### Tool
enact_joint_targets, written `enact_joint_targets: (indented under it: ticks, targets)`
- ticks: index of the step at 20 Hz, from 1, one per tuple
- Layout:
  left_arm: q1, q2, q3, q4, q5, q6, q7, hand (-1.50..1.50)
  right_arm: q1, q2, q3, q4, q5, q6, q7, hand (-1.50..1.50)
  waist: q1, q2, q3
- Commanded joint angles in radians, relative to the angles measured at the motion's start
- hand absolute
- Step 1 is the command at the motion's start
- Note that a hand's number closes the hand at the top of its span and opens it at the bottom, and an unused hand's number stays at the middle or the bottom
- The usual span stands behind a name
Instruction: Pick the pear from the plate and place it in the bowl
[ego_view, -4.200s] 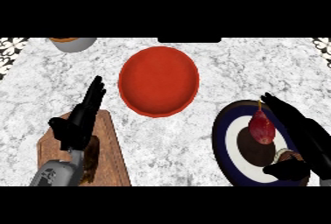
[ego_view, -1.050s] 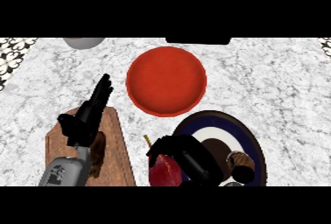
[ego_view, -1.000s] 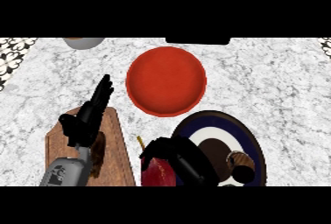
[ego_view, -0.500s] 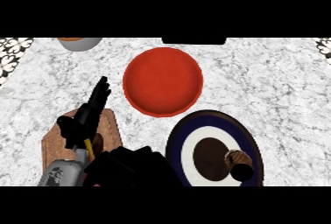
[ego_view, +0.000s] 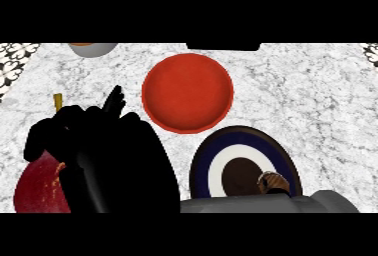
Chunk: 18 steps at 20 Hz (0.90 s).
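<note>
Pear (ego_view: 40, 187): showing as a red flank low at the view's left, yellow stem (ego_view: 57, 102) sticking up above the hand; sitting off the plate, well left of it, and looming large, so probably being carried high.
Right hand (ego_view: 111, 155): curling round the pear and hiding most of it, with the grey forearm (ego_view: 258, 202) coming in from the lower right.
Bowl (ego_view: 188, 92): lying red and open just right of the hand, up-view of the plate, nothing showing inside.
Step in hand: carrying across to the bowl, judging from the pear being held clear of the plate.
Doing it well: travelling rightward and away until centring over the bowl's middle, keeping the fruit high enough to be clearing the near rim, lowering before opening, avoiding letting go over the rim.
Plate (ego_view: 210, 165): lying navy, white and brown below the bowl, carrying a small brown item (ego_view: 275, 182) near the forearm.
Left hand (ego_view: 115, 98): showing only a dark sliver above the right hand; not telling open from closed.
Grey bowl (ego_view: 92, 48): sitting far up-left, well apart.
</note>
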Motion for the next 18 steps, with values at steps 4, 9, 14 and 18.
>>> enact_joint_targets:
  ticks: [4,9,14,18]
  targets:
    - [-0.014,0.005,0.036,0.044,0.023,-0.017,-0.039,0.00,-0.239,0.002,-0.117,0.273,-0.134,-0.028,0.019,1.50,-0.007,0.009,0.001]
    - [-0.010,-0.020,0.010,0.038,-0.009,0.012,-0.036,0.00,-0.283,0.002,-0.126,0.468,-0.058,0.086,-0.005,1.50,-0.015,0.008,0.001]
    - [-0.003,-0.014,0.009,-0.023,-0.018,0.027,0.022,0.00,-0.252,-0.013,-0.153,0.658,-0.018,0.092,-0.186,1.50,-0.013,0.010,0.002]
    - [0.028,-0.010,0.005,-0.026,0.008,-0.016,-0.009,0.00,-0.213,-0.003,-0.224,0.809,0.000,0.012,-0.321,1.50,-0.010,0.011,0.002]
